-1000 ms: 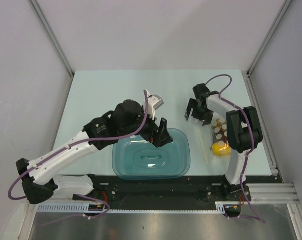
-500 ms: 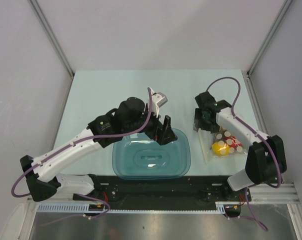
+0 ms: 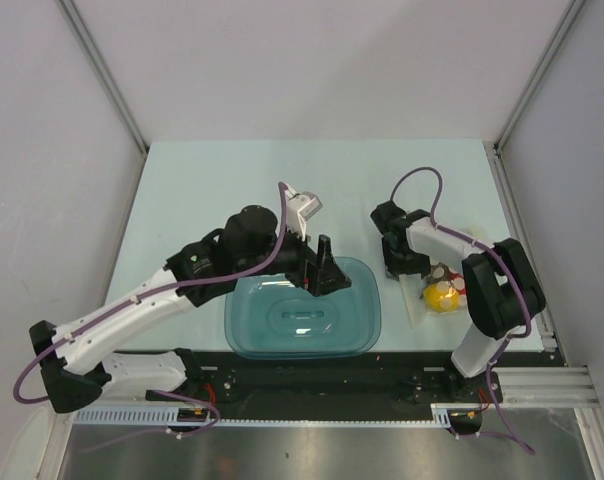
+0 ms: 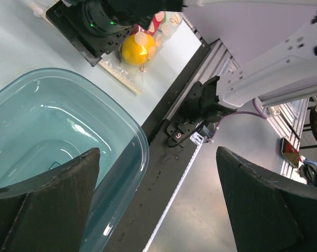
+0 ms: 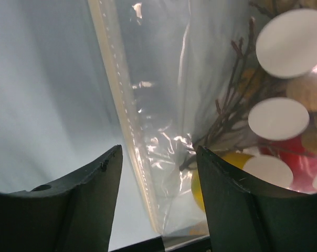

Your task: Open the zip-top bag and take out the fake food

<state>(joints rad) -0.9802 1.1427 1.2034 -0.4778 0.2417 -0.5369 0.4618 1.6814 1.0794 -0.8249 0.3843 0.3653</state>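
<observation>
Right wrist view puts you directly over the zip-top bag [image 5: 164, 79]. The right tool [image 5: 158, 152] is spread, one finger on each side of the zip strip [image 5: 122, 105], pinching nothing. The strip reads as one unbroken ridge, so judge the bag as not yet opened. The fake food [image 4: 136, 48] all sits inside: yellow fruit, a red piece, dark stems. Everything is left to do: pinch, part the seal, lift the pieces out.

The bag lies flat at the near right of the desk [image 3: 212, 190], just right of the tub [image 3: 302, 315]. Its sealed mouth faces left toward the tub, and the strip runs near-to-far. The arm hides part of the bag, but its longer side runs near-to-far. Your left tool [image 4: 158, 157] hangs spread above the tub's far rim, empty.
</observation>
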